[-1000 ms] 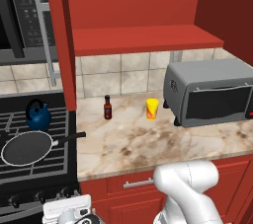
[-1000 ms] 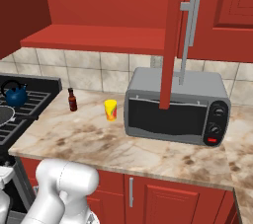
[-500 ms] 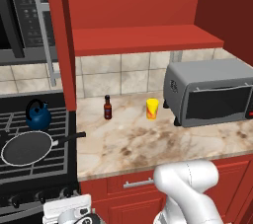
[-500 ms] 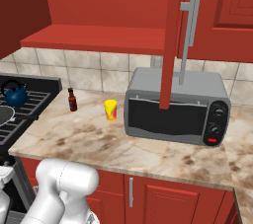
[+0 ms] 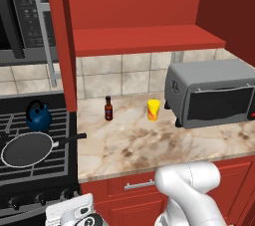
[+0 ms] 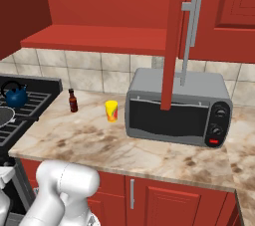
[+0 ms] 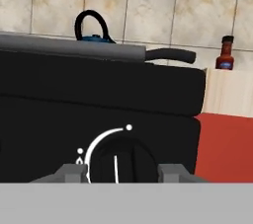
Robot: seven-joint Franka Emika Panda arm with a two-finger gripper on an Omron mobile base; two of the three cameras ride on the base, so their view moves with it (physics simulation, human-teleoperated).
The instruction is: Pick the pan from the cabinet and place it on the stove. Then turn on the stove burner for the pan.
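The dark grey pan (image 5: 27, 149) lies flat on the black stove (image 5: 56, 166), its long black handle pointing right toward the counter. From the hand view the pan (image 7: 74, 48) is a thin grey band on top of the stove (image 7: 99, 90). Low at the stove's front, my gripper (image 7: 121, 172) is shut on a round black stove knob (image 7: 118, 156), with one grey fingertip (image 7: 74, 171) against each side. A white arc and a white pointer line mark the knob. The red cabinet (image 5: 144, 38) hangs above with its door (image 5: 62, 36) swung open.
A blue kettle (image 5: 39, 115) stands on the back burner behind the pan. On the marble counter (image 5: 134, 145) are a small sauce bottle (image 5: 108, 108), a yellow cup (image 5: 153, 110) and a grey toaster oven (image 5: 211, 93). The microwave (image 5: 22, 16) hangs over the stove.
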